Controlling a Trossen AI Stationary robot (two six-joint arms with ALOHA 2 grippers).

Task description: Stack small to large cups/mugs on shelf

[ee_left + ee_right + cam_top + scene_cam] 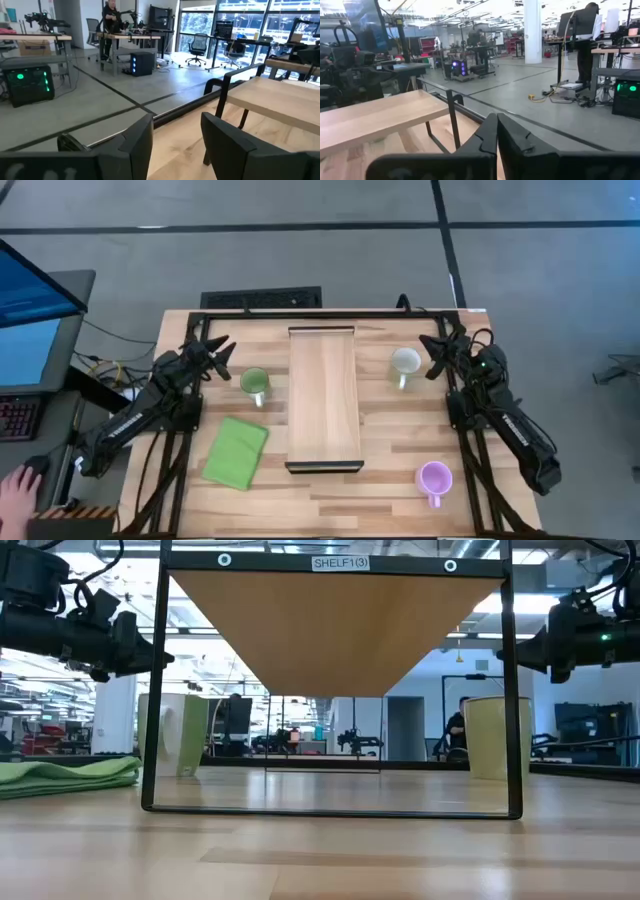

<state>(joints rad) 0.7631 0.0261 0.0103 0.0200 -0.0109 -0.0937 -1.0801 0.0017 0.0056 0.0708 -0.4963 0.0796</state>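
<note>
The shelf, a long light-wood board on a dark frame, stands at the table's middle. A light green mug stands upright on the table left of it. A white mug stands right of it, and a light purple mug stands near the front right. My left gripper hovers open just far-left of the green mug, and its wrist view shows a gap between the fingers. My right gripper hovers shut just right of the white mug, fingers together. Both grippers hold nothing.
A folded green cloth lies flat on the table near the front left, beside the shelf. The shelf's dark end frame stands tall in the low view. A person's hand rests off the table at the left, by a monitor.
</note>
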